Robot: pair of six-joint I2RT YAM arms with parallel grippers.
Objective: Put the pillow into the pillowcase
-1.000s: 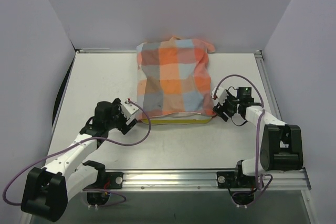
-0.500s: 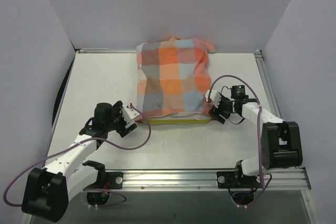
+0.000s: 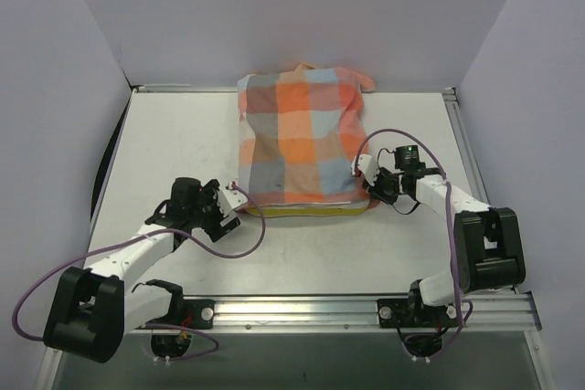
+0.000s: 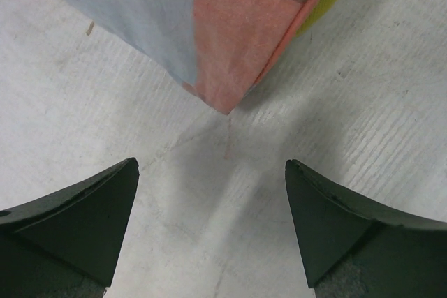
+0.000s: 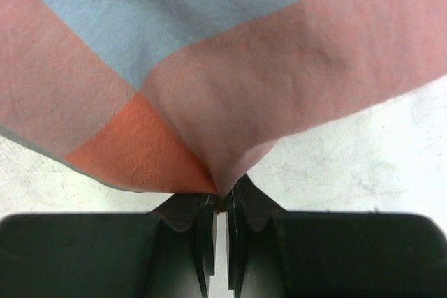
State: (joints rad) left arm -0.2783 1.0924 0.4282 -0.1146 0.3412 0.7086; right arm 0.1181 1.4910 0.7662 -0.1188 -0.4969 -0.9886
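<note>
Closure of your right gripper (image 5: 218, 204) just now pins the pillowcase (image 3: 302, 139) at its near right corner, your left gripper (image 4: 211, 167) gapes empty by the left one, and the pillow (image 3: 302, 212) shows a yellow near edge yet to cover.

Pale lilac walls (image 3: 274, 6) enclose a scuffed white table (image 3: 183, 134) with an aluminium rail (image 3: 302, 308) along its near edge.

left tool (image 4: 211, 167) jaws wide apart | right tool (image 5: 218, 204) jaws pinched together
</note>
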